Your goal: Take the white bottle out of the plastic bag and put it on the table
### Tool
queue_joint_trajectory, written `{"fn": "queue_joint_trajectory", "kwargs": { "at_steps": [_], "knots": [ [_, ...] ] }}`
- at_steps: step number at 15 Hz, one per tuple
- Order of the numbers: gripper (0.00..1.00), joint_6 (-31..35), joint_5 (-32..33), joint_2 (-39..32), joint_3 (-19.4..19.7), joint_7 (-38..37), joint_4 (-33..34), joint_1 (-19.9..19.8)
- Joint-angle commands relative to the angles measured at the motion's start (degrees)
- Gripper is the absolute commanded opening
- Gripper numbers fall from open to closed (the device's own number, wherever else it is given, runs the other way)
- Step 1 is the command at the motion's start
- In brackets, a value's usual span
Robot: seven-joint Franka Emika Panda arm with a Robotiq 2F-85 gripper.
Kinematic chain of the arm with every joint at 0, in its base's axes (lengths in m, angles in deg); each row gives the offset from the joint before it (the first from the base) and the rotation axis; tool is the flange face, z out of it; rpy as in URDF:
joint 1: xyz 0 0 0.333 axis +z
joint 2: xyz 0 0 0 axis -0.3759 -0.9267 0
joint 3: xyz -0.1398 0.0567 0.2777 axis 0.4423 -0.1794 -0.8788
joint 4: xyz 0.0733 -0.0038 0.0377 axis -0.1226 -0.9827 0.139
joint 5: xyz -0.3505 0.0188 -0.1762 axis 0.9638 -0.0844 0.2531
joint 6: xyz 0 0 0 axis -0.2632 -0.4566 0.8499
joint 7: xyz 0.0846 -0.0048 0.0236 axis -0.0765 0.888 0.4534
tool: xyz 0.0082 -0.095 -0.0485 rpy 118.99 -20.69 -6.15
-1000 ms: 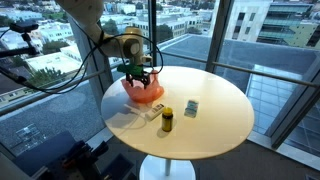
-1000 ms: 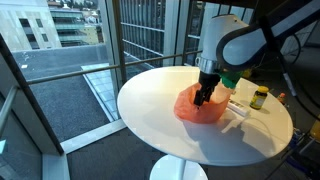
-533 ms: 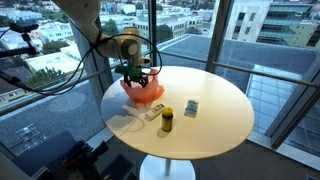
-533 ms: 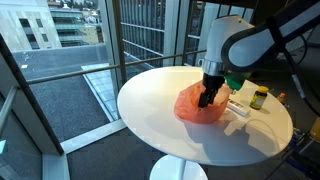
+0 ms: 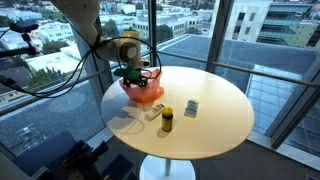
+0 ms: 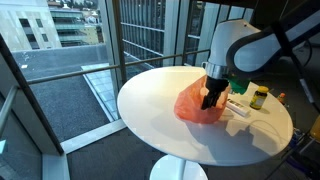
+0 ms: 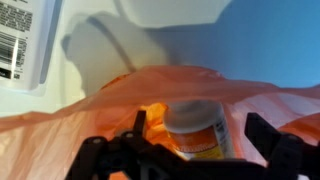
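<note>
Currently hand [image 7: 200, 135] gapes wide astride white bottle [image 7: 192, 115]; closing may pinch orange plastic bag [image 7: 60, 130], dragging it off bench [image 6: 150, 110].

The round table [image 5: 215, 115] [image 6: 160, 100] is seen from above, at a distance, from different sides in both exterior views; the orange bag [image 7: 60, 130] on it is framed closely in the wrist view.

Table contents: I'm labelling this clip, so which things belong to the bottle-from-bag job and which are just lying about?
Job in hand: orange plastic bag, white-capped bottle inside it, claw, table.
Lying about: yellow-capped jar, small box, flat white pack.
</note>
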Motion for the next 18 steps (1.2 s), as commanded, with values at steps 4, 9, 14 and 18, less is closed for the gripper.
{"fn": "queue_joint_trajectory", "kwargs": {
  "at_steps": [4, 9, 14, 18],
  "knots": [
    [0.96, 4.1, -0.7, 0.7, -0.4, 1.6, -2.2, -1.2],
    [0.53, 4.8, -0.9, 0.2, -0.2, 1.6, -2.3, -1.7],
    [0.4, 4.9, -0.2, 1.3, 0.3, 0.4, -2.6, -1.5],
    [0.4, 5.7, 0.0, 3.2, 0.7, -0.8, -2.8, -1.1]
  ]
}}
